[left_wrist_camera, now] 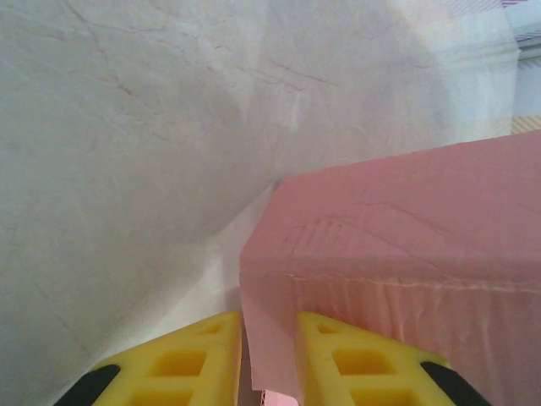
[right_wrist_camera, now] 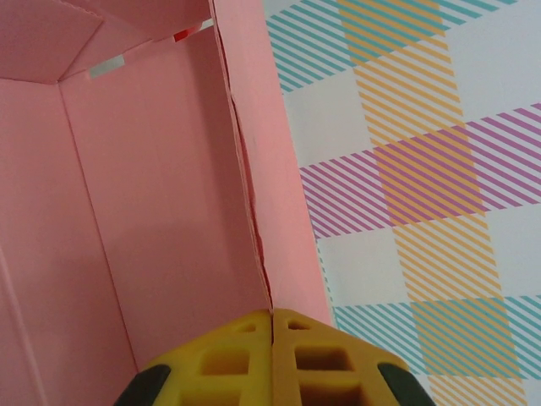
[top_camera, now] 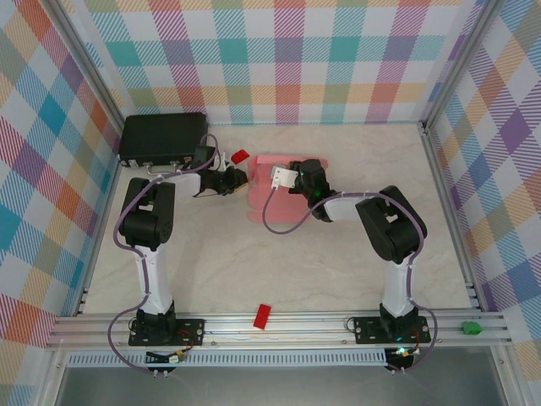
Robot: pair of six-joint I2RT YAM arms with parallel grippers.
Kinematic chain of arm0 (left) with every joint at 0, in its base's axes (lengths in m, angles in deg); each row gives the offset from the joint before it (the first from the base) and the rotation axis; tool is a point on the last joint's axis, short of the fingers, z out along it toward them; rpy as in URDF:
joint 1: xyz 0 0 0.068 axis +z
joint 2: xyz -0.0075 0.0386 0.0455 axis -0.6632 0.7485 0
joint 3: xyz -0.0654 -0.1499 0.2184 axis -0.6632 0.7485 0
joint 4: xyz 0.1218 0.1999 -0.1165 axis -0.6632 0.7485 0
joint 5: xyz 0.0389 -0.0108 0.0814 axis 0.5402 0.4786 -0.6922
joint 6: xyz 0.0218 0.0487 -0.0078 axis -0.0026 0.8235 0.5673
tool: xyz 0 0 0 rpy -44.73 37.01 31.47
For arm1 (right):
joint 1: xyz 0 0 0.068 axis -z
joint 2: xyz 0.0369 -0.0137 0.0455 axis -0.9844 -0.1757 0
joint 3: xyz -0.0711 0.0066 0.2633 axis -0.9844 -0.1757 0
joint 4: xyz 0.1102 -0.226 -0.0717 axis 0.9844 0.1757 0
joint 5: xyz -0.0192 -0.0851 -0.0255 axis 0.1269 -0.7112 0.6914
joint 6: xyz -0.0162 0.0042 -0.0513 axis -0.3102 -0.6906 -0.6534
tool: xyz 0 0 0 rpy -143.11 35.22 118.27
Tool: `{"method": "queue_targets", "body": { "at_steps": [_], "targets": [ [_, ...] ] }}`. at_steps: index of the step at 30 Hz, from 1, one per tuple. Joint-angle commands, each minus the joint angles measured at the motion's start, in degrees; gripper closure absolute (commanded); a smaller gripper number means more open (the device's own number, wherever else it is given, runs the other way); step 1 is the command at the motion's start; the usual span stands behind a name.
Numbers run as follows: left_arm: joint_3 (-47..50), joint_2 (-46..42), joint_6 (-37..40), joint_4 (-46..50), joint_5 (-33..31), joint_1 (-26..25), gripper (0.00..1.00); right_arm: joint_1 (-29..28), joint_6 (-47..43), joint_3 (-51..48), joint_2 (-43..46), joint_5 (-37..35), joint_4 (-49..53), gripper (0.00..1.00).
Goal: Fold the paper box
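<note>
The paper box is light-pink card, partly folded up, lying at mid-table between the two arms. My left gripper reaches it from the left. In the left wrist view a pink flap of the box hangs between the yellow fingers, and the left gripper is part open. My right gripper comes in from the right. In the right wrist view I look into the box's pink inside. An upright wall edge runs straight into the closed tips of the right gripper.
A black case sits at the back left, close behind the left arm. One small red block lies just left of the box's back left corner and another at the front rail. Checked walls enclose the marbled table.
</note>
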Motion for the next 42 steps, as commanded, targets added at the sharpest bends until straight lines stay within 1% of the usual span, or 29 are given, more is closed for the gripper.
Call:
{"method": "queue_targets", "body": {
  "at_steps": [1, 10, 18, 26, 32, 36, 42],
  "targets": [
    [-1.6, -0.1, -2.3, -4.6, 4.0, -0.5, 0.76, -0.9, 0.6, 0.5, -1.9, 1.3, 3.4, 0.95],
    [-3.7, 0.7, -3.6, -6.3, 6.1, -1.2, 0.76, -1.2, 0.8, 0.7, -1.8, 1.8, 3.8, 0.96],
    [-4.8, 0.7, -3.2, -5.3, 6.1, -1.4, 0.76, -1.2, -0.6, 0.7, -1.9, 1.3, 3.4, 0.95],
    [-6.5, 0.6, -1.1, -2.5, 5.1, -1.4, 0.76, -1.0, -2.6, 1.3, -1.2, 1.2, 5.7, 0.95],
    [-7.4, 0.4, 1.0, 0.7, 3.0, -1.4, 0.76, 0.3, -2.9, 3.0, -0.6, 2.1, 7.9, 0.95],
    [-7.0, 0.2, 1.2, 1.1, 2.4, -1.4, 0.76, 1.1, -2.6, 4.3, -0.4, 3.9, 10.2, 0.95],
    [-6.2, -0.8, 1.4, 1.2, 1.7, -1.3, 0.76, 1.9, -2.3, 6.6, -1.2, 4.7, 12.7, 0.95]
  ]
}}
